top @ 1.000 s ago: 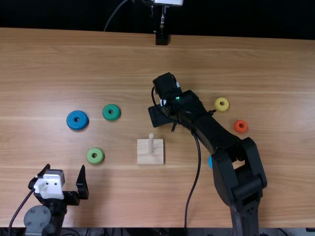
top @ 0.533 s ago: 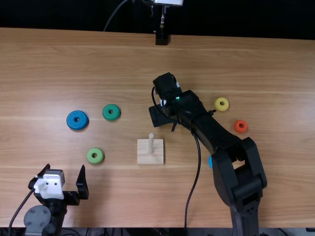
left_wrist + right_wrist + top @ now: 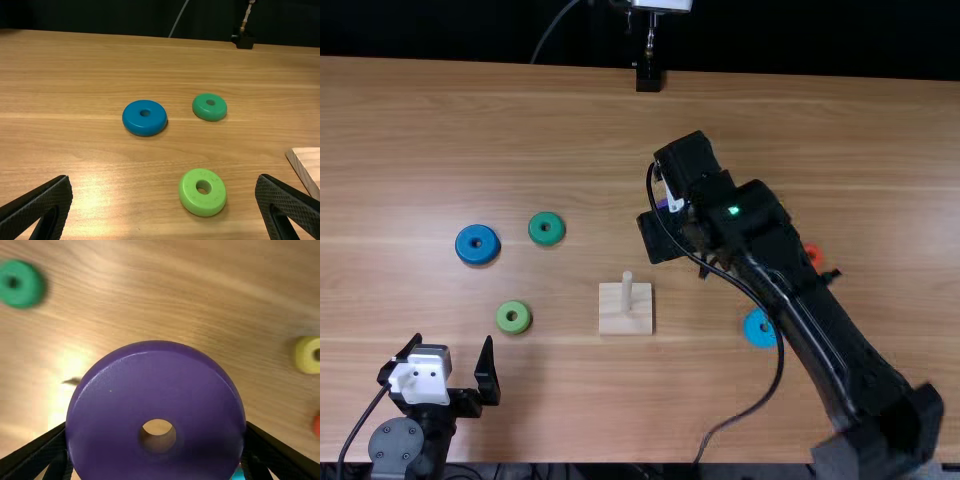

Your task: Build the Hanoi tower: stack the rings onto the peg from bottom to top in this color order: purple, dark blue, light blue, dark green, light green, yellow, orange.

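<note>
In the top view my right gripper [image 3: 665, 232] is above the table behind the peg base, shut on the purple ring [image 3: 663, 203], which is mostly hidden under it. The right wrist view has the purple ring [image 3: 120, 390] held flat between both fingers of my right gripper [image 3: 157, 440]. The peg [image 3: 627, 290] stands bare on its wooden base [image 3: 625, 322]. My left gripper [image 3: 453, 365] is open at the near left; its fingers are wide apart in the left wrist view, where the gripper [image 3: 165, 200] holds nothing.
Left of the base lie the dark blue ring [image 3: 468, 254], dark green ring [image 3: 546, 239] and light green ring [image 3: 502, 318]. To the right are the light blue ring [image 3: 754, 335], orange ring [image 3: 814, 255] and yellow ring [image 3: 305, 356].
The right arm has lifted off the table with the purple ring and swung slightly right. It uncovers more of the light blue ring and covers the yellow one. The left arm is unmoved.
</note>
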Motion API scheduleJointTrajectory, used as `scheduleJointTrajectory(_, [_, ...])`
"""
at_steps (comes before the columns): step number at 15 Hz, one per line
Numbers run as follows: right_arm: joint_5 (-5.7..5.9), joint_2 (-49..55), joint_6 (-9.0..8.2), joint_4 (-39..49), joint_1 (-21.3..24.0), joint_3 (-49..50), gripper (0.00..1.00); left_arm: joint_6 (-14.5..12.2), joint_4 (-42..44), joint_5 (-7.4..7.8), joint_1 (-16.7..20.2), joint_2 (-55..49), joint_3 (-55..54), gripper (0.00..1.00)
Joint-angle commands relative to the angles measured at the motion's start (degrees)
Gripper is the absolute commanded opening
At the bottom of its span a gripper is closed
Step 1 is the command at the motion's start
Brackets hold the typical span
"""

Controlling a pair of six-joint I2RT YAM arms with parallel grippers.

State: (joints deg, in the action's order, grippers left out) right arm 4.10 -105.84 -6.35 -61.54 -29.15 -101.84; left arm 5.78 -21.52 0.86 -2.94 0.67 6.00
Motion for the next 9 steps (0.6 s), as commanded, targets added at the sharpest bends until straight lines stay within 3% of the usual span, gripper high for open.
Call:
scheduleJointTrajectory(1, [-0.09, 2.1, 0.13, -2.5, -2.3, -3.6, 0.0, -0.8, -4.5, 0.72, 0.3, -0.7, -6.0, 1.0])
scheduleJointTrajectory(4, [-0.09, 4.5, 0.13, -8.8, -6.2, -9.2, 0.0, -0.8, -4.5, 0.72, 0.3, -0.7, -6.0, 1.0])
scheduleJointTrajectory(9, [-0.2, 4.8, -0.51, -10.3, -11.6, -9.3, 0.0, -0.8, -4.5, 0.72, 0.3, -0.7, -6.0, 1.0])
